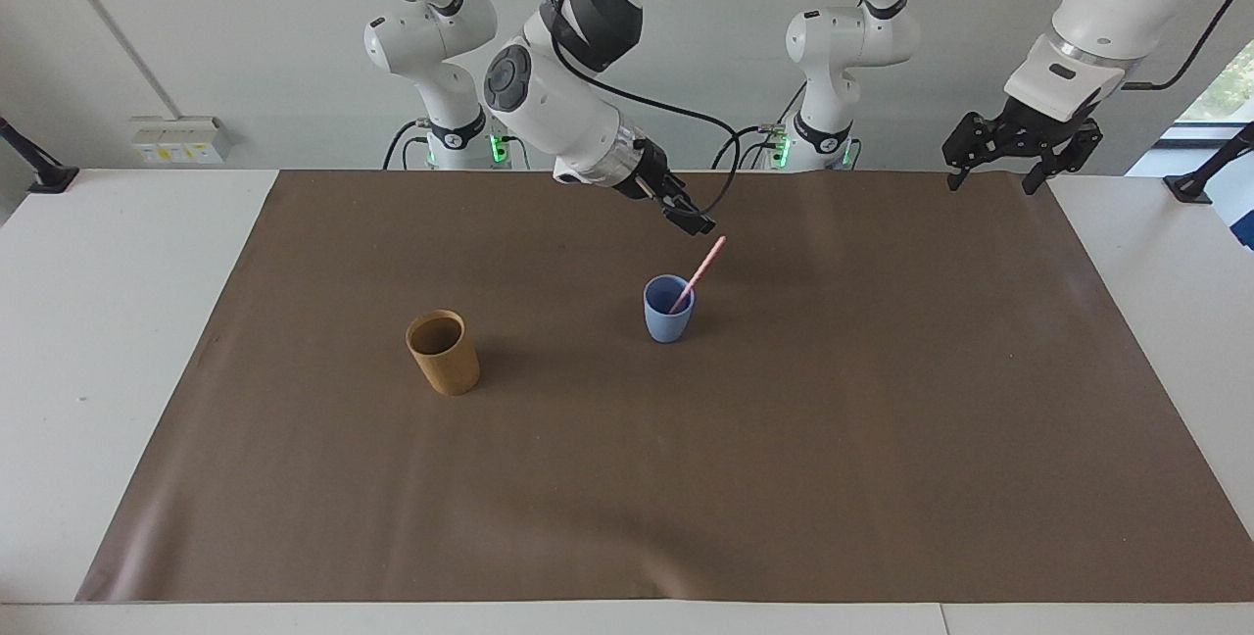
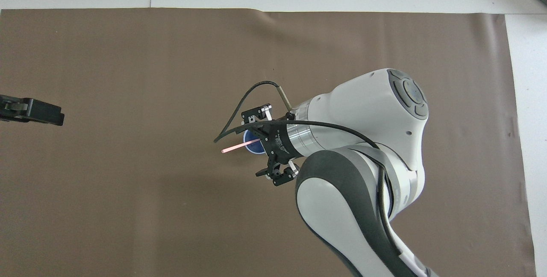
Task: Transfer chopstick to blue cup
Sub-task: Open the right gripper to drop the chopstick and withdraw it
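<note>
Thin straight pink chopstick (image 1: 698,274) stands in small light-blue tapered cup (image 1: 668,314), lower end inside, leaning on rim, upper end tilted toward left arm's end of table. Nothing grips chopstick.

Right gripper (image 1: 686,214) in air over brown mat (image 1: 784,478), just above chopstick's upper tip, apart from it; fingers spread, holding nothing.

Left gripper (image 1: 999,172) waits raised over mat edge at left arm's end, well apart from blue cup; fingers spread, empty.

Taller tan-brown cup (image 1: 443,353) stands upright, beside blue cup toward right arm's end, slightly farther from robots.
</note>
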